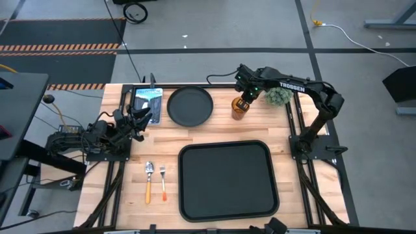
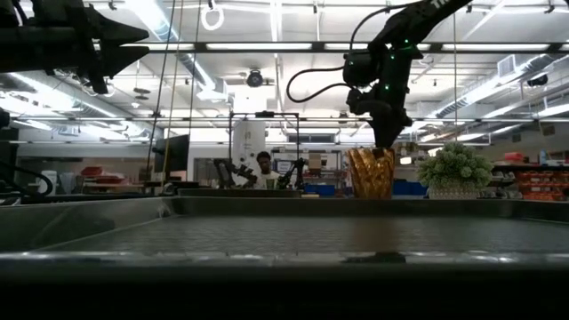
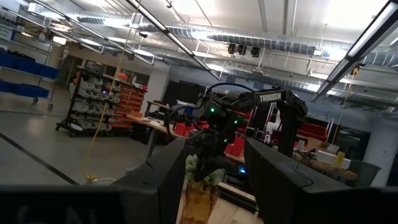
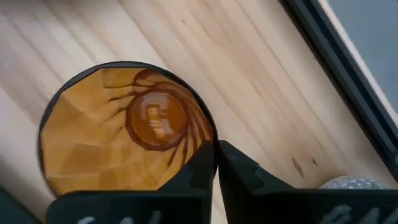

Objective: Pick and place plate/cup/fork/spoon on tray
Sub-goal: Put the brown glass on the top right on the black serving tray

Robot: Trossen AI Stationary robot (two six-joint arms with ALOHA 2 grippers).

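Observation:
The amber cup [image 1: 240,108] stands upright on the wood table at the far side, right of the round black plate [image 1: 190,106]. My right gripper [image 1: 244,99] reaches down from above and is shut on the cup's rim; it also shows in the low view [image 2: 384,142]. The black tray [image 1: 225,179] lies near the front edge. The spoon [image 1: 149,179] and the fork [image 1: 162,182] lie side by side left of the tray. My left gripper [image 1: 144,116] is open and empty at the table's left, left of the plate. My right gripper pinches the cup's wall at the rim [image 4: 210,138], one finger [image 4: 194,171] inside the cup and one finger [image 4: 244,174] outside. The fingers come from above, pointing down. The cup stays upright; the tray's edge hides its base in the low view.
A green plant ball [image 1: 278,96] sits just right of the cup, under my right arm. A blue and white flat item [image 1: 148,101] lies left of the plate. Bare wood shows between the plate and the tray.

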